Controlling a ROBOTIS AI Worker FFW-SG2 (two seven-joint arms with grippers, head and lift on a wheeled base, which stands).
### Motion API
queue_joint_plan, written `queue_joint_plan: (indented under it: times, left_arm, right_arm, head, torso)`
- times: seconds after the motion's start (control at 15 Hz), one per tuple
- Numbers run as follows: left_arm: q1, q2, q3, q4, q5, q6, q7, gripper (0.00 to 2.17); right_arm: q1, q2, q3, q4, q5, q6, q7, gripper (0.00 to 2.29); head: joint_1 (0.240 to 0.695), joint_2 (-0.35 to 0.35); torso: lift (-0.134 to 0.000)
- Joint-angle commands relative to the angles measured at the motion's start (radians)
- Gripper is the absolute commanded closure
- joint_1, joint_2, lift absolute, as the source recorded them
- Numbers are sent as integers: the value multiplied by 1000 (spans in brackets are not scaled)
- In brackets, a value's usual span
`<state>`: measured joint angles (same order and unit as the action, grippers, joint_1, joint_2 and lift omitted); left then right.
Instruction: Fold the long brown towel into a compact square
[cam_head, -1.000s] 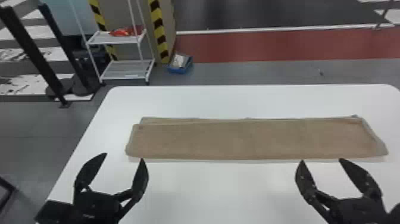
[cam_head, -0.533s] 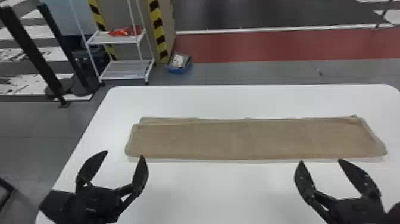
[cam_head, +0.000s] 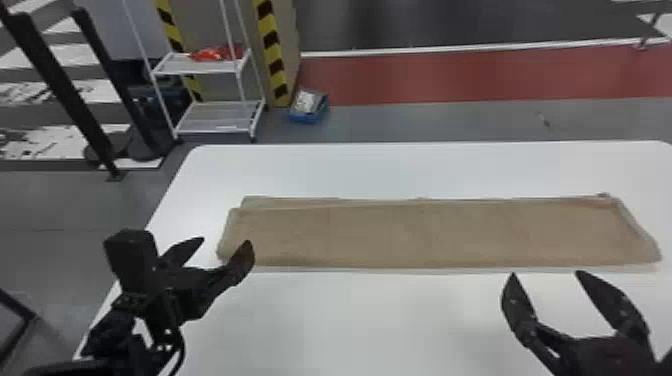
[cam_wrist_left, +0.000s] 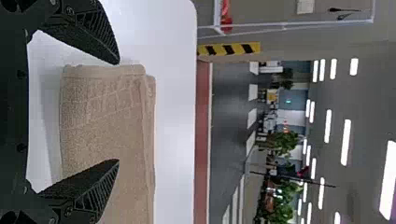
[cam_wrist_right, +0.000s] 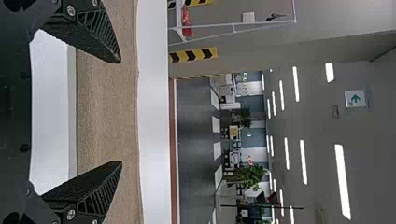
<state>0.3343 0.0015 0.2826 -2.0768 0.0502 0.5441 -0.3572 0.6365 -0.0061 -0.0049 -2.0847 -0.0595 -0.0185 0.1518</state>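
The brown towel (cam_head: 430, 235) lies flat as a long strip across the white table, its layers slightly offset along the far edge and left end. My left gripper (cam_head: 219, 250) is open at the towel's left end, near its front corner, holding nothing. In the left wrist view the left gripper (cam_wrist_left: 117, 112) has its fingers spread, with the towel's end (cam_wrist_left: 105, 107) beyond them. My right gripper (cam_head: 545, 277) stands open in front of the towel's right part. The right wrist view has the right gripper (cam_wrist_right: 121, 112) spread wide, the towel (cam_wrist_right: 107, 112) stretching past both fingertips.
The white table (cam_head: 360, 320) has its left edge close to my left arm. On the floor behind it stand a white shelf rack (cam_head: 220, 117), a blue box (cam_head: 307, 107) and black posts (cam_head: 65, 85).
My left gripper has moved forward and to the right, toward the towel's left end, and has turned. The right gripper and the towel look unchanged.
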Motion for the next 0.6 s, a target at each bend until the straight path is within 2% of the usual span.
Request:
queue_joint_plan:
  times: [0.0, 0.33, 0.53]
  left_arm:
    - [-110, -4, 41, 21, -6, 179, -9, 147]
    - [-325, -4, 89, 170, -35, 360, -49, 147]
    - [-380, -4, 89, 244, -38, 428, -52, 147]
  right_arm:
    - [-3, 7, 3, 0, 0, -1, 0, 117]
    - [-5, 7, 6, 2, 0, 2, 0, 120]
    - [-6, 7, 6, 3, 0, 2, -1, 120]
  head:
    - [695, 137]
    - [695, 174]
    - [695, 172]
  torso:
    - [-123]
    - [-123]
    - [-123]
